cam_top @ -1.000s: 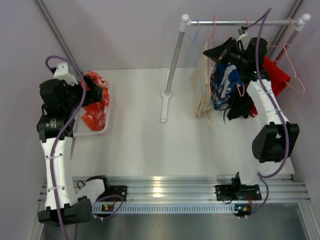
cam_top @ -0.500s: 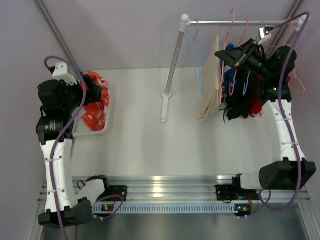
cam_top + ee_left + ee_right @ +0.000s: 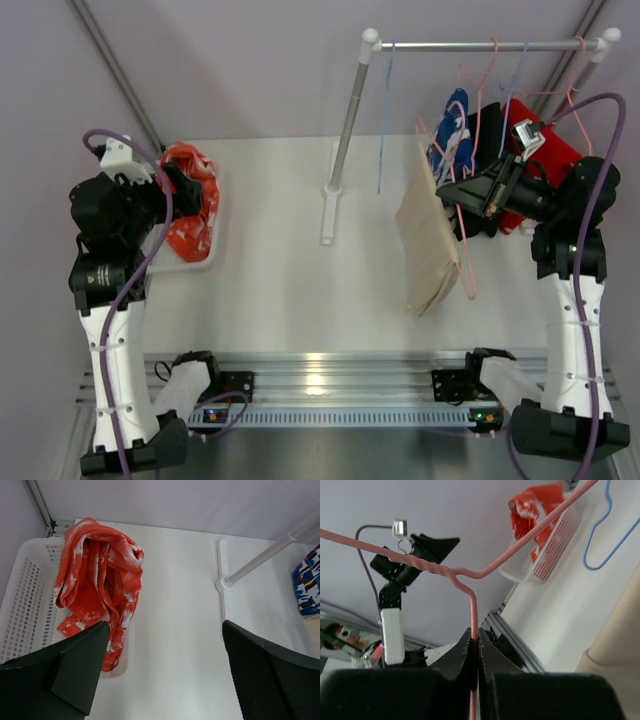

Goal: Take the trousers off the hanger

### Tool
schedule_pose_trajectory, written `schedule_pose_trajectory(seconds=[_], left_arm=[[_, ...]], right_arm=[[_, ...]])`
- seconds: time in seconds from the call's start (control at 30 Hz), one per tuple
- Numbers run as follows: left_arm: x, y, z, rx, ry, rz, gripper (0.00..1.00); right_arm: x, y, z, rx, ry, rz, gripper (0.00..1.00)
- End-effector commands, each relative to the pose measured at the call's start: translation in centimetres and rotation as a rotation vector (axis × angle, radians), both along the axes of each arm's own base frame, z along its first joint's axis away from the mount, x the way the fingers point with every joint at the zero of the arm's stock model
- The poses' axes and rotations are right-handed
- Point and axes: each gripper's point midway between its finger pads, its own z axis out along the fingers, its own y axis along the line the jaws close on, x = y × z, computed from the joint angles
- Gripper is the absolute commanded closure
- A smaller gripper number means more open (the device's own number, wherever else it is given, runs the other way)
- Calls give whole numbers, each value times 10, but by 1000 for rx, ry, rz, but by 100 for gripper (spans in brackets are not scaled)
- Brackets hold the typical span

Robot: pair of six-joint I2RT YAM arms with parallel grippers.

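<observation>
The white desk [image 3: 290, 290] is sitting between pale lilac walls [image 3: 230, 60]; the right pincer [image 3: 475, 636] is pinching a pink hanger [image 3: 472, 605] carrying beige trousers [image 3: 428, 245] over it. The left pincer [image 3: 165, 630] is hovering spread over a basket [image 3: 22, 595] holding orange-red trousers [image 3: 100, 565]

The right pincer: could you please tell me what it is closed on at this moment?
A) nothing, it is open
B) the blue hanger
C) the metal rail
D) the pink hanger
D: in the right wrist view the right pincer has its fingers pressed together on the thin wire of the pink hanger, just below the twisted neck.
</observation>
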Motion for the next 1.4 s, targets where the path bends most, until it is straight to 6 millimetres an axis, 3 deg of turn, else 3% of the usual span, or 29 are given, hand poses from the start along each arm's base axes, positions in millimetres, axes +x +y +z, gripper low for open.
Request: schedule_pose_trajectory(seconds=[0.0, 0.27, 0.4, 0.47, 0.63, 0.73, 0.87, 0.93, 0.97, 1.03, 1.07, 1.1, 1.17, 1.2, 1.23, 1.27, 1.33, 1.37], left_arm=[[-4, 0, 6, 28, -37, -8, 1], [-16, 2, -4, 47, -26, 10, 1], [-18, 3, -13, 49, -6, 13, 1], [-20, 4, -16, 53, -3, 18, 1], [-21, 4, -24, 52, 10, 16, 1], [-22, 0, -28, 50, 17, -4, 1], [-28, -11, -31, 47, -6, -65, 1], [-37, -22, -25, 53, -51, -123, 1], [-39, -25, -26, 60, -59, -142, 1], [-44, -32, -30, 58, -63, -187, 1], [-45, -34, -32, 55, -61, -198, 1], [-46, -36, -34, 52, -60, -210, 1], [-47, -44, -36, 45, -61, -254, 1], [-47, -46, -40, 39, -52, -268, 1], [-47, -51, -42, 34, -51, -299, 1], [-46, -52, -43, 39, -52, -313, 1], [-42, -54, -53, 40, -43, -338, 1], [-39, -56, -53, 44, -57, -355, 1]], right_arm=[[-50, 9, -8, -36, -13, 183, 100], [-99, 18, -33, -11, 76, 402, 100], [-127, 28, -32, -24, 25, 523, 100], [-152, 42, -28, -37, -14, 638, 100], [-169, 80, -27, -70, -82, 759, 100], [-155, 105, -24, -95, -87, 762, 100], [-134, 139, 5, -32, -130, 740, 100], [-123, 161, 10, -16, -126, 754, 100], [-121, 166, 26, -3, -177, 741, 100], [-103, 188, 30, 6, -170, 709, 100], [-97, 193, 48, 32, -212, 672, 100], [-83, 205, 44, 28, -184, 657, 100], [-73, 215, 63, 67, -176, 621, 100], [-61, 225, 61, 73, -155, 602, 100], [-56, 229, 65, 83, -134, 586, 100], [-48, 232, 82, 118, -173, 534, 100], [-30, 245, 81, 109, -175, 471, 100], [-21, 246, 94, 113, -188, 415, 100]])
